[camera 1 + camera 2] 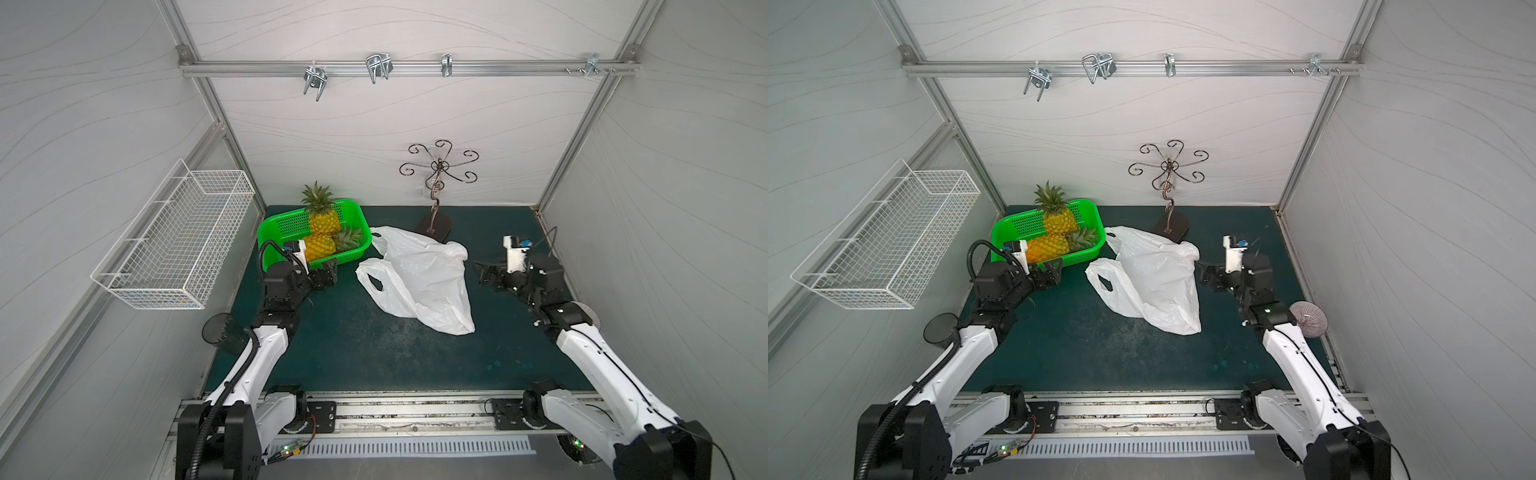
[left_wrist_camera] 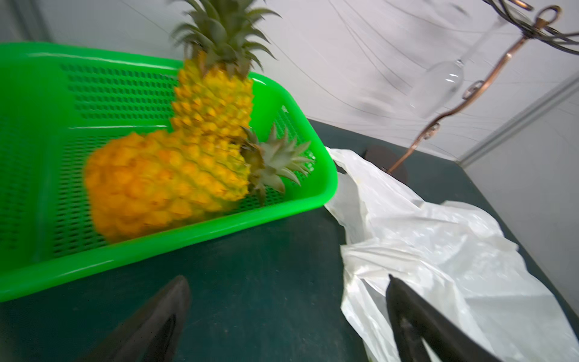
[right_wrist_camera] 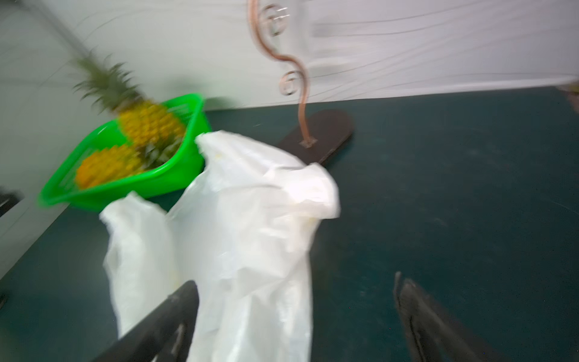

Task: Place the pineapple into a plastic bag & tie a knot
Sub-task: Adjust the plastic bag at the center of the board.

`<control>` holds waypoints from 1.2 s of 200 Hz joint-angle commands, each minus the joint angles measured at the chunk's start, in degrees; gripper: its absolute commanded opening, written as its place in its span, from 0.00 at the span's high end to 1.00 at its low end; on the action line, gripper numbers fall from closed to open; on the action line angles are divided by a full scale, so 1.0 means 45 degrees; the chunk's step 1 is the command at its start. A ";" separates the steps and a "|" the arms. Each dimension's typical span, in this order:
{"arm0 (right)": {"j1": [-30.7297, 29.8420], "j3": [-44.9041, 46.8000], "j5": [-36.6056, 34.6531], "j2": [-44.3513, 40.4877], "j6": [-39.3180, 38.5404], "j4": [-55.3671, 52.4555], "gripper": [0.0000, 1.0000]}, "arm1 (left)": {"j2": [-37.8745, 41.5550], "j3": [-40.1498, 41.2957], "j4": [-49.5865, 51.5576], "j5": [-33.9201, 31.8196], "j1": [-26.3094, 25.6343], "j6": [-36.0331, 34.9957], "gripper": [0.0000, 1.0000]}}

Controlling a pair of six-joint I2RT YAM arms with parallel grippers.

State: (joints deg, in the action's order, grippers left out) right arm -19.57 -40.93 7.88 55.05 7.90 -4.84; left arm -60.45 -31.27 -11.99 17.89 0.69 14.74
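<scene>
Dark green mat (image 1: 374, 353) underfoot. Left of the plastic bag (image 1: 424, 282), a green basket (image 1: 274, 226) holds the lying pineapple (image 1: 320, 246), its crown pointing toward the bag (a second pineapple (image 1: 322, 218) stands behind). The left gripper (image 1: 331, 272) is nearest the fruit, jaws wide and empty. Right of the flat, empty bag, the right gripper (image 1: 481, 274) is equally spread and holds nothing.
</scene>
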 commanded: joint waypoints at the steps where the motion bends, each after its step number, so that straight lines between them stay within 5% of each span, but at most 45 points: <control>1: -0.2132 -0.0598 0.0465 0.0605 -0.2415 -0.0990 0.01 | -0.0407 -0.0588 -0.0146 0.2295 -0.0094 -0.0346 0.01; 32: -0.5288 -0.1105 -0.0158 0.1789 -0.4587 -0.1318 0.01 | -0.0542 -0.0586 -0.0275 0.2692 -0.0111 -0.0942 0.00; 62: -0.7192 -0.1476 -0.1301 0.3395 -0.4721 -0.1494 0.06 | -0.1337 -0.0990 -0.0004 0.4124 -0.0199 -0.2006 0.01; 136: -0.7616 -0.2059 -0.4415 0.6212 -0.4385 -0.0529 0.24 | -0.2504 -0.1622 -0.0248 0.4765 -0.0676 -0.2140 0.01; 170: -0.7452 -0.2496 -0.4220 0.7173 -0.4509 -0.0383 0.51 | -0.2308 -0.1260 -0.0627 0.4194 -0.0663 -0.1498 0.01; 207: -0.7447 -0.2405 -0.4464 0.6909 -0.4978 -0.1417 1.00 | -0.1579 -0.0879 -0.0412 0.3998 -0.0677 -0.1199 0.02; 240: -0.7316 -0.1243 -0.4536 0.5441 -0.6040 -0.2028 1.00 | -0.1196 -0.0726 -0.0014 0.4356 -0.0719 -0.1088 0.02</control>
State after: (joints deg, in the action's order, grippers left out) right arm -53.15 -49.74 -11.94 85.36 -14.92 -9.72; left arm -67.16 -34.44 -11.40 36.45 -2.22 8.93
